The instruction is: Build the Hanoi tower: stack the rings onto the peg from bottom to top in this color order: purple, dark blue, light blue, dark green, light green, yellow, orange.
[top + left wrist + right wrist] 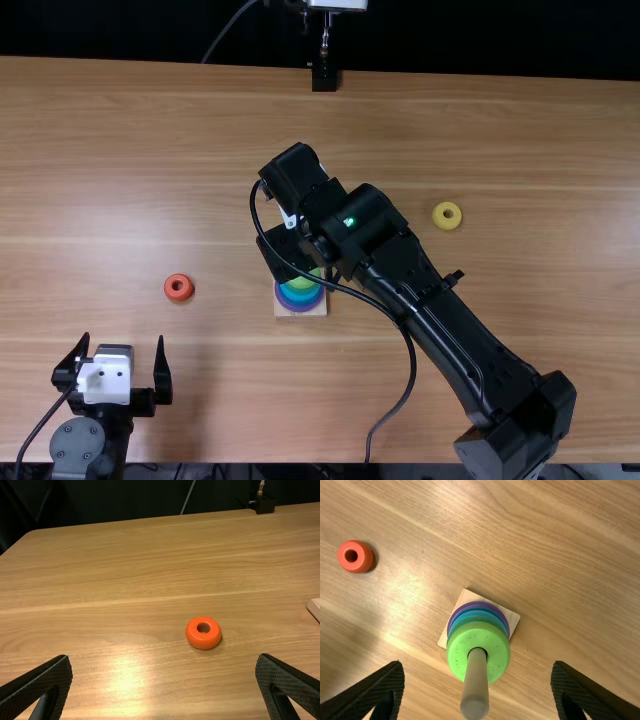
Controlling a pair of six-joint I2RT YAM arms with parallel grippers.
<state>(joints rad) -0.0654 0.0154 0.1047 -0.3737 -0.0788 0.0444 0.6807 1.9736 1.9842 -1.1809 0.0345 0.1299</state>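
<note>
My light green ring (457, 652) tops the stack on the wooden peg (476, 685), with my right gripper (285, 250) spread wide above it.
Under that ring, going down, I see the dark green ring (478, 620), light blue ring (478, 613), dark blue ring (478, 608) and purple ring (478, 603), on a square wooden base (466, 595) near the middle of the table (100, 200). In my right wrist view, the fingers stand well apart, one on each side of the peg, pinching nothing. Farther out, the orange ring (202, 642) lies flat to the left of the base; the yellow ring (447, 225) lies to its right, nearer the table's far edge. My left gripper (120, 345), near the close edge, has its fingers wide apart, short of the orange ring.
</note>
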